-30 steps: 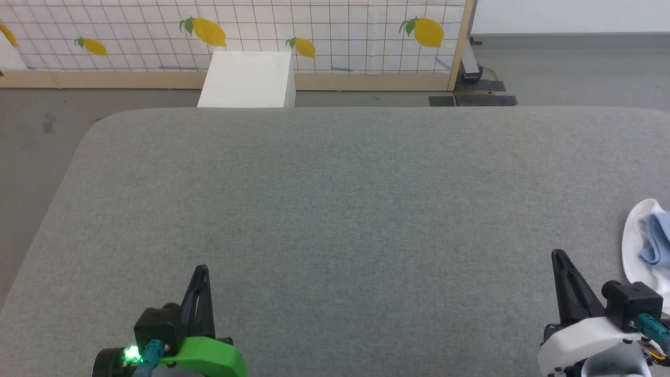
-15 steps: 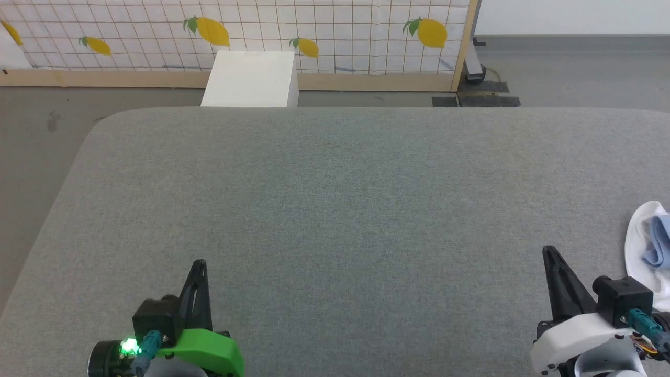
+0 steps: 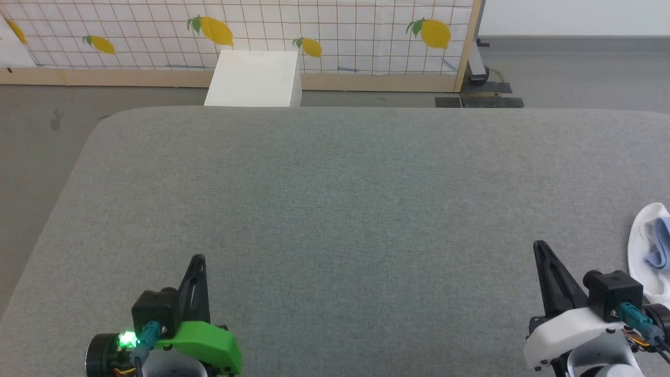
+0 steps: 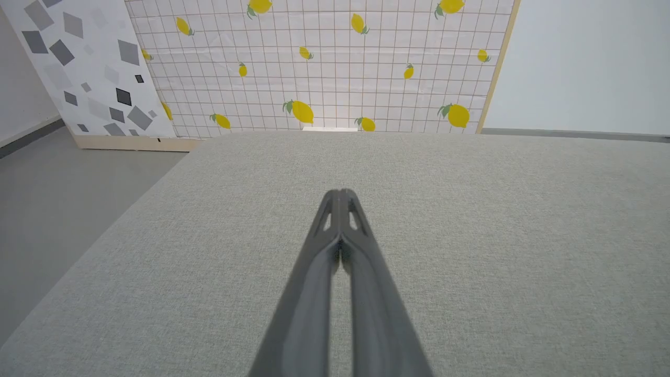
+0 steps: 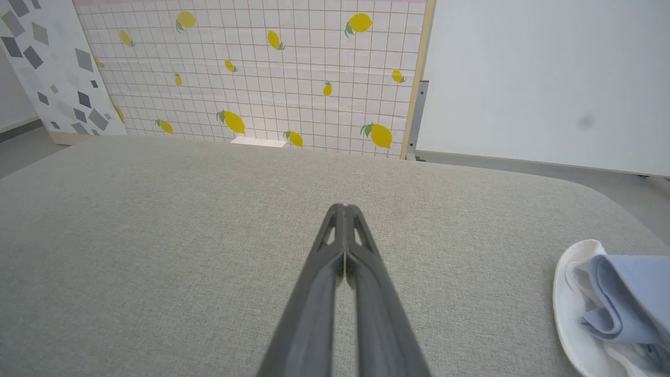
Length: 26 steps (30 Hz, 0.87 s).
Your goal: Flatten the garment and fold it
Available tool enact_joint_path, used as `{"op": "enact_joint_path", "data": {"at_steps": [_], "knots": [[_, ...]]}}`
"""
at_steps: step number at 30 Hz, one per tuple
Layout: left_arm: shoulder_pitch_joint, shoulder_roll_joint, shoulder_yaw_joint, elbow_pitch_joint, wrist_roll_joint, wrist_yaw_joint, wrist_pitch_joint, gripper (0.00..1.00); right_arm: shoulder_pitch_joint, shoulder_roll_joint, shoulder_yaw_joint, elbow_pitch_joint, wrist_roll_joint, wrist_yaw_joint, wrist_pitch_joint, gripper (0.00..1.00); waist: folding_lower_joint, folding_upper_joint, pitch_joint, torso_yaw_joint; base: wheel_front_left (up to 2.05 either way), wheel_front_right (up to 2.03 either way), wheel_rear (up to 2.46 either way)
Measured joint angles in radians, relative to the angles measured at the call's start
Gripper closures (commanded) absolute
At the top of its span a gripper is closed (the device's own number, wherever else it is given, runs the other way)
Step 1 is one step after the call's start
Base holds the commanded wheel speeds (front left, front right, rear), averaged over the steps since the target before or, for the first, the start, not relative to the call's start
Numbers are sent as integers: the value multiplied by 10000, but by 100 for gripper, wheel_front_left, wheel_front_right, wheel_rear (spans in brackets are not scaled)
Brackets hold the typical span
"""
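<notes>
Two small shifts mark the last second, and neither one starts the work. On the left, the left tool [image 3: 199,258] hangs over the near part of the grey desk [image 3: 335,199], its long dark fingers pressed together with nothing between them. It sits a little higher in the head view than a second ago. Behind the desk, the white box [image 3: 254,78] and the lemon-print screen [image 3: 340,31] have slid slightly rightward in that view, so the head camera has turned and the things themselves have not moved. Farther right, the right tool [image 3: 539,245] is likewise pressed together and empty, and its tip is now a touch farther from the garment [image 3: 643,256] than before. That garment lies bunched near the desk's right side, blue folds on white fabric, close to the right tool but apart from it and partly cut off by the head view's edge. Flattening has not begun, in my judgement. The robot seems to be settling its pose, and the right tool must first spread and reach rightward.
</notes>
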Motion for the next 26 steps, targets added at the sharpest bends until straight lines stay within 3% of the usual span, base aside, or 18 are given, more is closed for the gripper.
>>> {"op": "enact_joint_path", "data": {"at_steps": [26], "knots": [[-339,-29,324,44,529,-265,602,100,-249,2,520,-107,-165,0,251,100,0,0,-14,157,0,0,0]]}}
